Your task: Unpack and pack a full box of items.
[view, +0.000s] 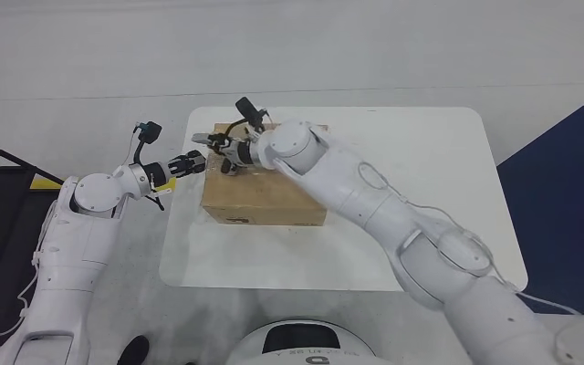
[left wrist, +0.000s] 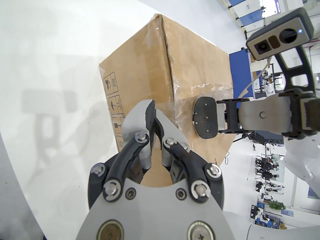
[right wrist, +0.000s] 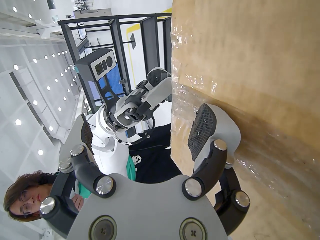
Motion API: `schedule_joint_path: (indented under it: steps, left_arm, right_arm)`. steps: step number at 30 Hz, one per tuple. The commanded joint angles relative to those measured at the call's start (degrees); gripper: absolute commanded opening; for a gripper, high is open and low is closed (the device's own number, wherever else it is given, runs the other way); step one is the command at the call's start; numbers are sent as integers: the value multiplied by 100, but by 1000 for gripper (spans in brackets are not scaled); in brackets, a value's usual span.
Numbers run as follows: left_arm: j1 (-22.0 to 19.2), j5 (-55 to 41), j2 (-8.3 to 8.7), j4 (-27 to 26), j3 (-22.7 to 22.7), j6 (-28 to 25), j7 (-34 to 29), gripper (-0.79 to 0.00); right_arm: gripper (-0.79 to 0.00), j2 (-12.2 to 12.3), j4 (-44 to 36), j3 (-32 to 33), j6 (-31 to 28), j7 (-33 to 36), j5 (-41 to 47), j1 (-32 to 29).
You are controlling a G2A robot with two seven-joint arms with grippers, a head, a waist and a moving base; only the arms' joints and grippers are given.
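The left gripper [left wrist: 153, 123] was clenched at the edge of the box [left wrist: 200, 63]; the right gripper [right wrist: 143, 133] gaped over that edge; stubborn tape [left wrist: 180, 93] could make a pull drag the box.

Black handling pictograms [left wrist: 113, 101] on the cardboard box [left wrist: 200, 71] side, lettering illegible

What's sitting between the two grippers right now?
Only the cardboard box, under crinkled clear tape, lies between left gripper and right gripper, seen in the left wrist view.
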Motion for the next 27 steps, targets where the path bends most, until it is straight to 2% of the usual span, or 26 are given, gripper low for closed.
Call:
schedule_joint_path:
  steps: [1,10,14,20,23,27]
  left_arm:
    - [0,0,0,0,0,0,0,-785]
    - [0,0,0,0,0,0,0,-785]
    - [0,0,0,0,0,0,0,-785]
    - [0,0,0,0,0,0,0,-785]
    - [0,0,0,0,0,0,0,-785]
    - [0,0,0,0,0,0,0,-785]
  right_arm:
    - [0,-112,200,-38,-46,14,65,68]
    - [0,-652,1006,-199,-315,297,312,349]
    - [0,-800,1414,-169,-462,383,346,454]
    - [0,-769,1921,-117,-391,1051,99,566]
    - [0,-685,2016,-72,-367,1481,-39,567]
    - [0,-521,1992,126,-435,1654,-111,572]
